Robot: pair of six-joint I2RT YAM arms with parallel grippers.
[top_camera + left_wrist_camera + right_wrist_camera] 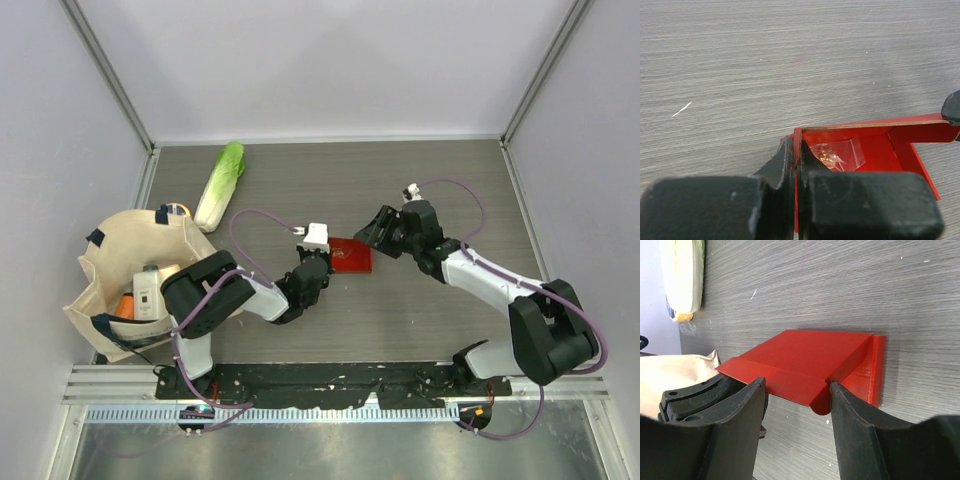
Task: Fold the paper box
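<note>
Red paper box sits in middle of counter, between both arms, partly folded, side wall standing. Left fingers pressed together, pinching upright wall near box's corner. Right fingers spread, straddling curled flap on opposite side; contact with flap, cannot tell. Cabbage lies back-left. Beige tote bag slumps beside left arm. Both well apart from box.

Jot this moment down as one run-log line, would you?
left claw: shut on paper box wall | right claw: open, astride a flap | paper box: on table, not fully folded
</note>
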